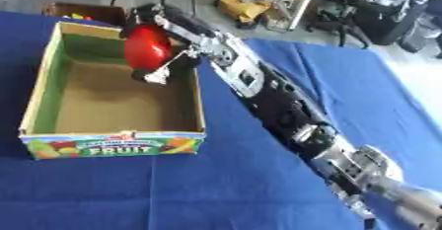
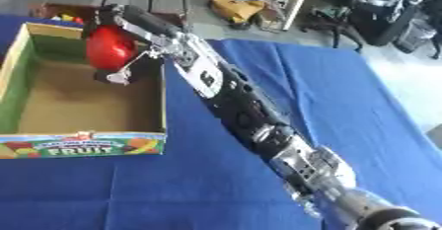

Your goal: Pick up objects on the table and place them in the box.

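Note:
A cardboard fruit box (image 1: 40,95) stands open on the blue table at the left, its inside bare. My right arm stretches from the lower right across the table to the box's far right corner. My right hand (image 1: 164,24) is shut on a shiny red round fruit (image 1: 146,47), with fingers over its top and the thumb beneath it. The fruit hangs over the box's back right part, above the floor of the box. My left hand shows in neither view.
The blue cloth (image 1: 362,86) covers the table to the right of the arm and in front of the box. Beyond the far edge are a dark crate (image 1: 85,12), a yellow object (image 1: 241,7) and office chairs on the floor.

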